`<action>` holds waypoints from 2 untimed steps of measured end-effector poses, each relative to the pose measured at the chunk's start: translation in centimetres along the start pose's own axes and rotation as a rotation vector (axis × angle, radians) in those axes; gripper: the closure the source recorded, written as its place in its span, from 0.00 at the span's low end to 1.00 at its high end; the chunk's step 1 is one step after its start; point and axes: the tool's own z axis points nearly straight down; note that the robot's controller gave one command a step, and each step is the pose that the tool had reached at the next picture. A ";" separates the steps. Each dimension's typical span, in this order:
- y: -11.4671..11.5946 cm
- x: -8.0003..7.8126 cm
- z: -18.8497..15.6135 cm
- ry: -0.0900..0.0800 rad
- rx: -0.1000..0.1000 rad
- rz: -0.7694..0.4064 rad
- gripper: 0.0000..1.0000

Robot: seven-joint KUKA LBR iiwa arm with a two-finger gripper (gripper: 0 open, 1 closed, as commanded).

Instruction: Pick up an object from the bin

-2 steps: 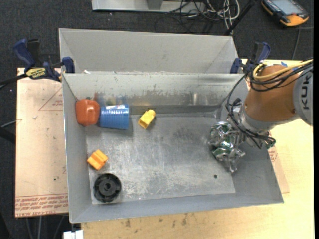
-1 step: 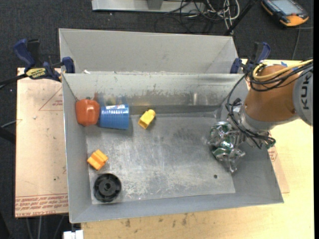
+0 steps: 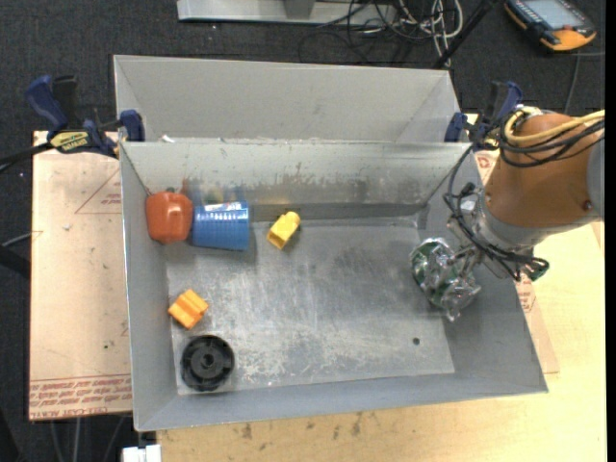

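My gripper (image 3: 441,275) hangs low at the right side of the bin, close to the right wall, above bare floor. No loose thing lies under it. The nearest thing is a small yellow block (image 3: 283,229) well to its left, near the back wall. Further left stands a blue ribbed cup (image 3: 222,226) on its side, touching an orange-red tomato-like toy (image 3: 169,217).
An orange block (image 3: 188,307) and a black round disc (image 3: 207,363) lie in the front left corner. The arm with its orange cover reaches in over the right rim. The bin's right wall is right beside the gripper.
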 end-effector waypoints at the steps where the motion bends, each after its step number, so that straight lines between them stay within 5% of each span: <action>1: -0.2 1.1 -5.9 0.007 0.004 -0.125 1.00; 2: 0.0 1.0 -12.8 0.007 0.005 -0.205 1.00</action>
